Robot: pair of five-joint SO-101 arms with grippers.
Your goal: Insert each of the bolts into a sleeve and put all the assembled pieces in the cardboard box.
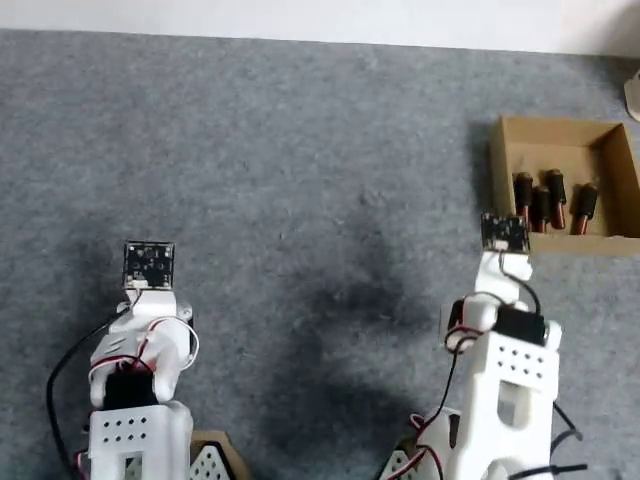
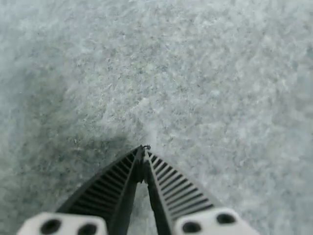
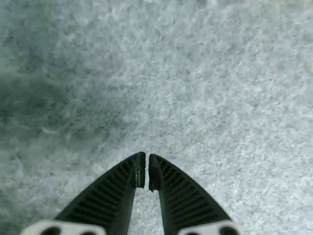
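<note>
The cardboard box (image 1: pixel 610 140) stands at the right of the grey mat and holds several assembled bolt-and-sleeve pieces (image 1: pixel 553 201) lying side by side. The right arm sits folded near the front of the table, just in front of the box's near wall. My right gripper (image 3: pixel 146 170) is shut with nothing between its black ribbed fingers, pointing down at bare mat. The left arm is folded at the front left. My left gripper (image 2: pixel 143 155) is shut too, its tips meeting over bare grey mat.
A grey felt mat (image 1: pixel 300 170) covers the table. A white object (image 1: pixel 632 95) peeks in at the right edge beyond the box. Both arm bases stand at the front edge.
</note>
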